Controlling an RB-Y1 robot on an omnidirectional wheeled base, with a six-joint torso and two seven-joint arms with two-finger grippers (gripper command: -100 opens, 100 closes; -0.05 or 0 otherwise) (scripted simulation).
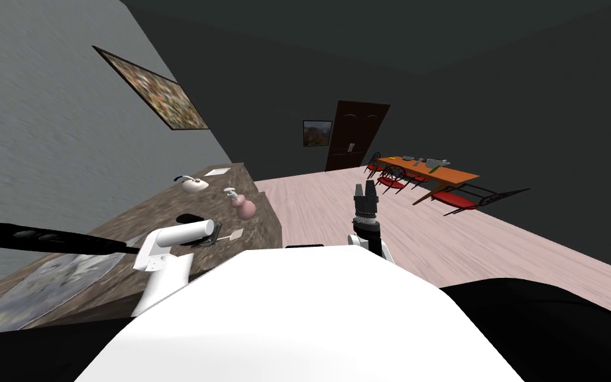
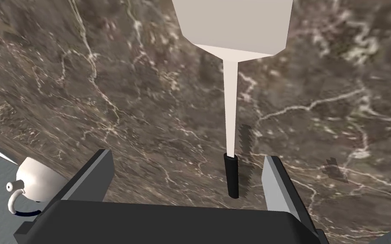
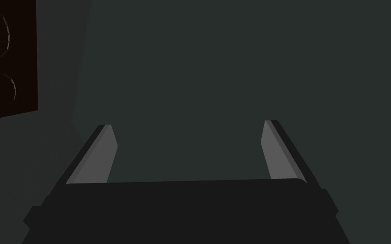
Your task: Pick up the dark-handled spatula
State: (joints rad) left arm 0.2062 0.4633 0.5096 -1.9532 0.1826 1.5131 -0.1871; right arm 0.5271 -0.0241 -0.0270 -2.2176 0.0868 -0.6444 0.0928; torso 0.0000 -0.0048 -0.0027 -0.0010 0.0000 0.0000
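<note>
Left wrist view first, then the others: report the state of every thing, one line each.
spatula: lying flat on the counter, not gripped.
left pincer: open around the spatula's dark handle.
right pincer: open.
door: shut.
pink bottle: upright.

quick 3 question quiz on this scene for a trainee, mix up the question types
1. True or false: the spatula lies on a brown marbled counter.
2. Pick one. The spatula's dark handle is:
A. clamped between shut fingers
B. between the left gripper's open fingers, touching neither
C. well beyond the fingertips
3. One word: are the right gripper's fingers open or shut?

Key: 1 true; 2 B; 3 open.
</note>
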